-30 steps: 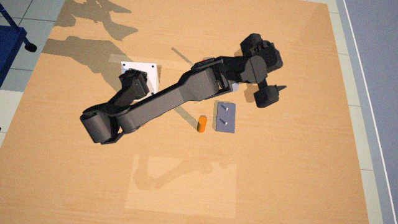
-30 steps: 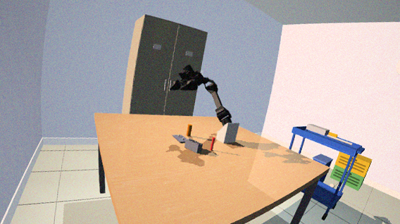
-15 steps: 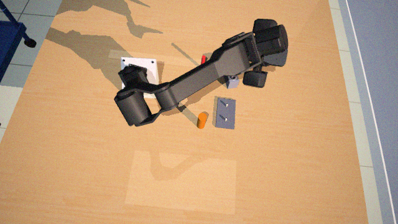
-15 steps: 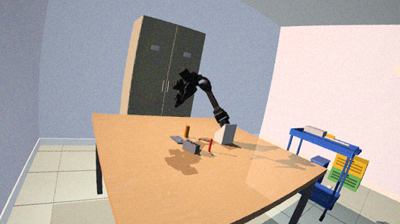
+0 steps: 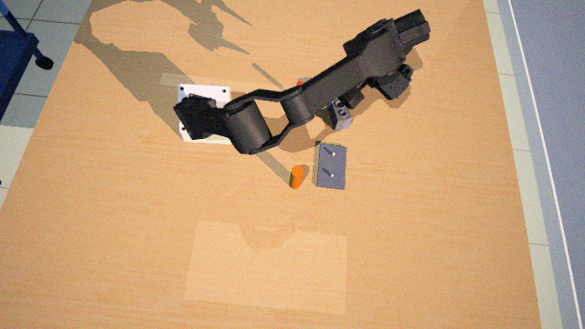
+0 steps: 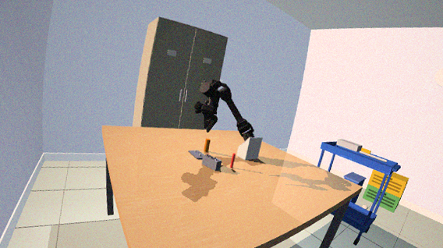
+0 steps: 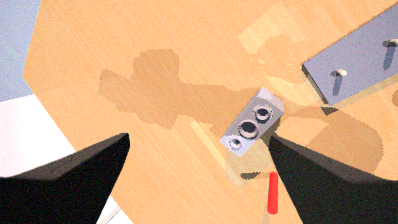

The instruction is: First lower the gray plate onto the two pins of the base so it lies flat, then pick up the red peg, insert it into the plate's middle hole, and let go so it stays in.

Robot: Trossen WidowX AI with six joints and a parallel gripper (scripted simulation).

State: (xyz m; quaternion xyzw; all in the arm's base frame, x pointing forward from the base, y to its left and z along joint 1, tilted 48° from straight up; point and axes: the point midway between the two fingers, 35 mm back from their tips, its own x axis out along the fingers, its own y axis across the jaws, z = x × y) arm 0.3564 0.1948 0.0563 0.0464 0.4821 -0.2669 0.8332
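Gray, the plate point(image 5: 339, 121) point(image 6: 211, 163) point(image 7: 270, 102) sits on the wooden table point(image 5: 274, 206) point(image 6: 183, 219) point(image 7: 75, 65) with its three holes facing up, apart from the base point(image 5: 337, 164) point(image 6: 195, 153) point(image 7: 357, 65). Dark openings show in the holes, the middle one the widest, and the base's two pins poke up bare. In the wrist view the red peg point(image 5: 299, 83) point(image 6: 232, 161) point(image 7: 273, 193) is near the plate; the exterior view shows it upright on the table, while from the top the arm point(image 5: 335, 82) point(image 6: 235, 107) covers most of it. Its pincer point(image 5: 376, 90) point(image 6: 206, 119) point(image 7: 200, 140) hangs above the table, spread about as wide as it goes, gripping nothing. An orange cylinder point(image 5: 296, 177) point(image 6: 207, 146) stands just beside the base. As for things that hold other things, the blue cart point(image 5: 15, 34) point(image 6: 360, 156) carries a pale gray box point(image 6: 349, 145), a small yellow item point(image 6: 366, 151) and a long pale piece point(image 6: 376, 157) in its top tray. Something small and whitish point(image 6: 364, 207) shows by the lower tray, too small to name. Behind the table, the tall dark cabinet point(image 6: 168, 73) keeps both doors shut, so its contents are hidden.
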